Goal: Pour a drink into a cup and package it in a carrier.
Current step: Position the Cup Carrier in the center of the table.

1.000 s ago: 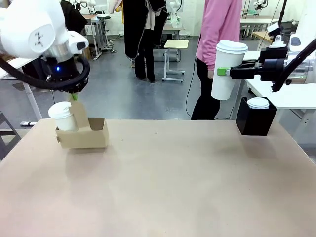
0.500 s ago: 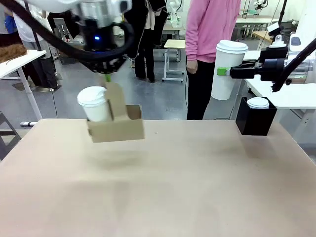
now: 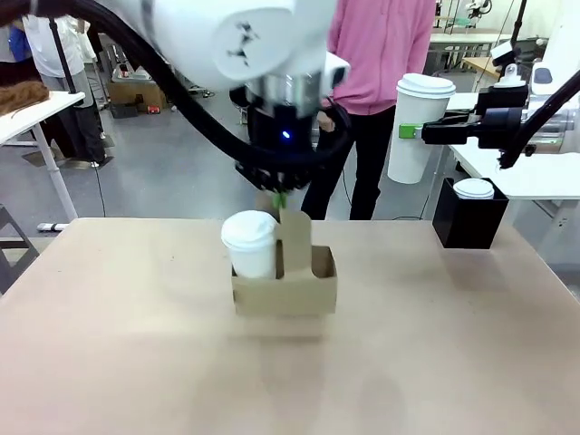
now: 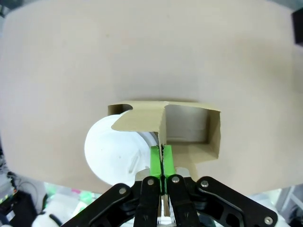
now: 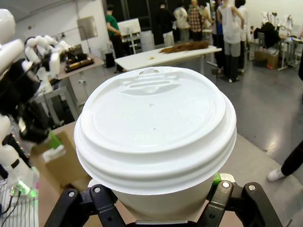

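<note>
Beige table (image 3: 453, 344): carrier (image 3: 285, 292) long axis left-right; left gripper (image 3: 281, 201) clamps its tab (image 3: 295, 237), right gripper (image 3: 410, 131) clamps tall cup (image 3: 419, 109).

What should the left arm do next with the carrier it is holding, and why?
Probably lower the carrier onto the table and keep hold: the left gripper pinches its handle tab, it seems to hang just above the surface, one slot is empty, and the right gripper holds a tall lidded cup.

This is a robotics lab in a big open hall: a white robot arm (image 3: 245, 36) with black cables hangs over a plain beige table (image 3: 136, 362). Around it are a bare grey floor (image 3: 154, 181), white workbenches (image 5: 161, 56) and boxes (image 3: 131, 91), with people (image 5: 227, 28) standing about.
</note>
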